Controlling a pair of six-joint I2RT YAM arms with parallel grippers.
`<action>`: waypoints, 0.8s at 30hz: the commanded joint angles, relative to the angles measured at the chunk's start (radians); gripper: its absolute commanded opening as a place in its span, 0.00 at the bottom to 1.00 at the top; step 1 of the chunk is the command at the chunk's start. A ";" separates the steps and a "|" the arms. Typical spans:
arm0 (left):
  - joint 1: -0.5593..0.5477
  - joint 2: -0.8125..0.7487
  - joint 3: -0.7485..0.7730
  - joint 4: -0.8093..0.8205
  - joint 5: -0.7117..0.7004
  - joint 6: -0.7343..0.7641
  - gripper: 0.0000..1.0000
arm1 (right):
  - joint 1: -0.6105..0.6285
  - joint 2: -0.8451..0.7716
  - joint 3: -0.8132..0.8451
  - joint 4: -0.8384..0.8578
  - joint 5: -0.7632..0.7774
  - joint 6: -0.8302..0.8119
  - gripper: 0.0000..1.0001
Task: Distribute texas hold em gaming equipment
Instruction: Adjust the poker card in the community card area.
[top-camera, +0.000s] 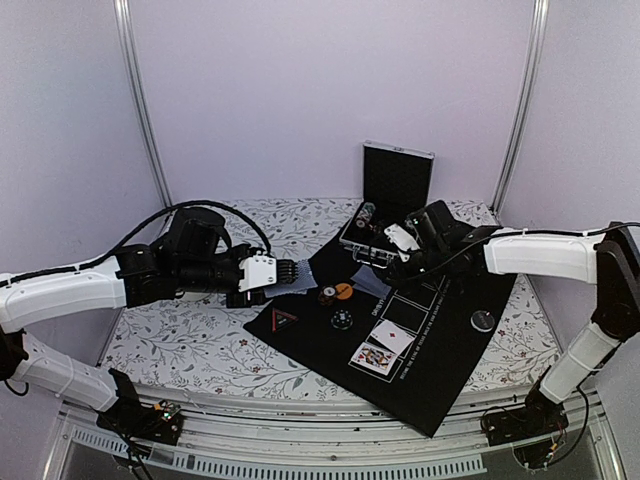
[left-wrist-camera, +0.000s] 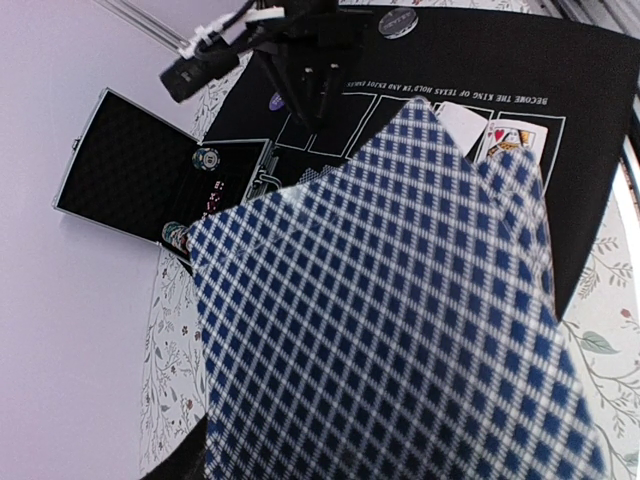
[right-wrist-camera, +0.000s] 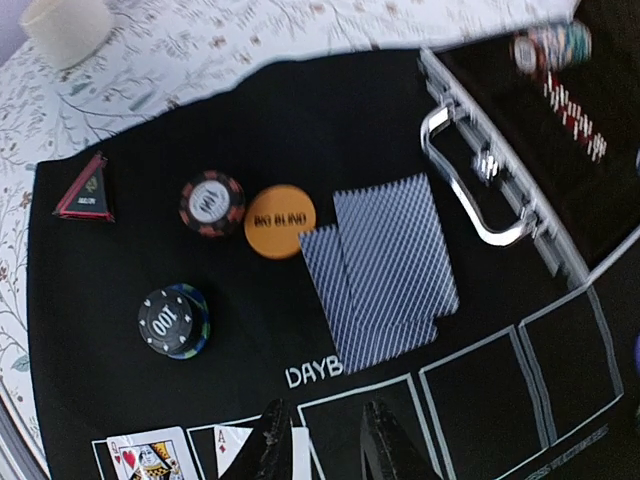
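Note:
My left gripper (top-camera: 284, 272) is part open around a fanned stack of playing cards (left-wrist-camera: 400, 300) with blue-checked backs, held above the black mat's (top-camera: 440, 370) left corner; the fan hides its fingers in the left wrist view. Two face-down cards (right-wrist-camera: 385, 275) lie overlapping on the mat beside an orange "big blind" disc (right-wrist-camera: 280, 221) and a striped chip (right-wrist-camera: 211, 202). A black chip stack (right-wrist-camera: 173, 320) sits nearer. A queen (right-wrist-camera: 148, 460) and an ace (right-wrist-camera: 232, 445) lie face up. My right gripper (right-wrist-camera: 325, 450) hovers open over the ace and an outlined card box, holding nothing.
An open metal case (top-camera: 397, 180) with chip stacks (right-wrist-camera: 550, 45) stands at the mat's far edge, its handle (right-wrist-camera: 480, 190) close to the face-down cards. A red triangular marker (right-wrist-camera: 88, 190) and a dark round disc (top-camera: 484, 320) lie on the mat. A cream cup (right-wrist-camera: 68, 28) stands on the floral cloth.

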 joint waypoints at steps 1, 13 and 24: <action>-0.013 -0.021 -0.006 0.007 0.012 0.003 0.48 | 0.003 0.077 -0.013 -0.121 0.064 0.307 0.23; -0.012 -0.015 -0.007 0.007 0.015 0.003 0.48 | 0.008 0.254 -0.009 -0.174 0.090 0.354 0.02; -0.012 -0.016 -0.007 0.006 0.014 0.003 0.48 | 0.078 0.326 0.053 -0.210 0.081 0.304 0.02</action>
